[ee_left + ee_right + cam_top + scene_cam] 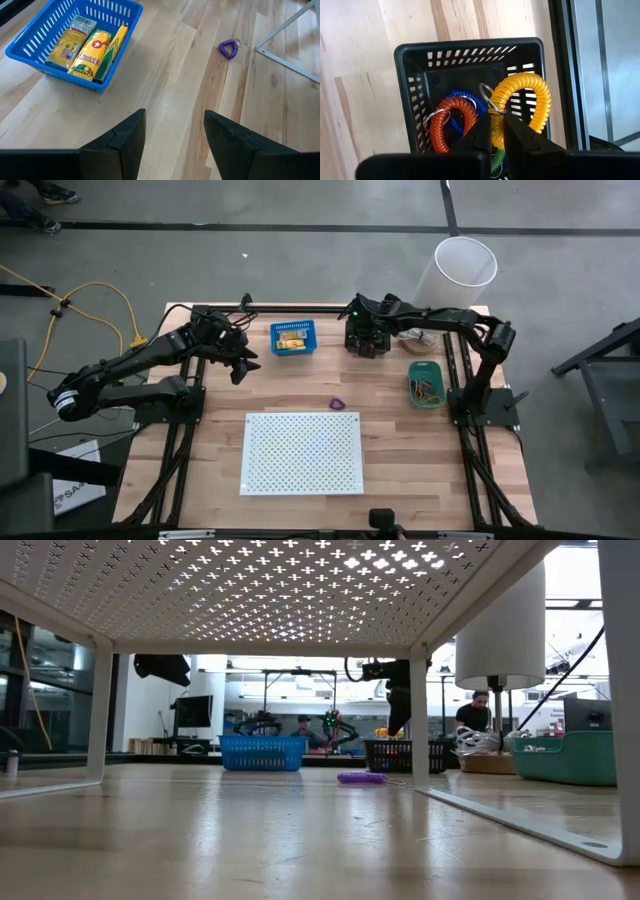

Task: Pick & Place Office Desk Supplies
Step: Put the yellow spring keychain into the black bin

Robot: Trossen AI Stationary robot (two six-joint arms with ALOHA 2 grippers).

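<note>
Hovering over the black bin at the bench's far edge, the right gripper has its fingers pinched together on a yellow coil loop, which arches upright with both ends pointing down into the bin; an orange-red coil and a blue coil lie curled beneath it. The left gripper hangs with fingers apart and nothing between them above bare wood near the far-left part of the bench, just beside the blue bin, where yellow crayon packets lie side by side, long axes running along the bin's length. A purple coil loop lies flat on the bench between the bins and the white perforated board. A green bin with rubber bands sits near the right edge.
</note>
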